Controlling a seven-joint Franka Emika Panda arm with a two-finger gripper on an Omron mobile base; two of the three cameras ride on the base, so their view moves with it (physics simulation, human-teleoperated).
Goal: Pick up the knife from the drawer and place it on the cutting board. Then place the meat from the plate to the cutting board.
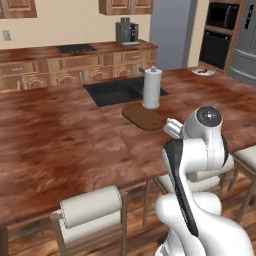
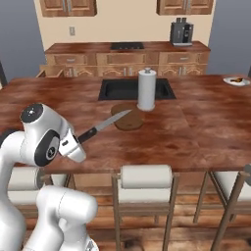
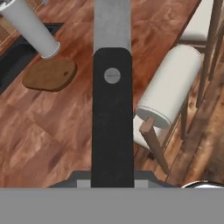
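My gripper (image 2: 74, 143) is shut on the dark handle of the knife (image 2: 100, 126), holding it above the island's near edge. The thin blade points past the cutting board (image 2: 128, 118), and its tip is off the board's near side. In the hand view the knife (image 3: 112, 118) runs straight up from the gripper (image 3: 112, 179), with the dark board (image 3: 49, 74) ahead to the left. The board (image 1: 145, 116) lies just in front of the sink. The plate (image 2: 236, 81) sits at the island's far right corner with the meat (image 2: 238, 79) on it. The drawer (image 2: 49, 72) stands open at the back counter's left end.
A white paper towel roll (image 2: 146, 89) stands upright at the board's far edge, beside the black sink (image 2: 120, 88). Stools (image 2: 146, 177) with white cushions line the island's near side. A coffee machine (image 2: 181, 33) sits on the back counter.
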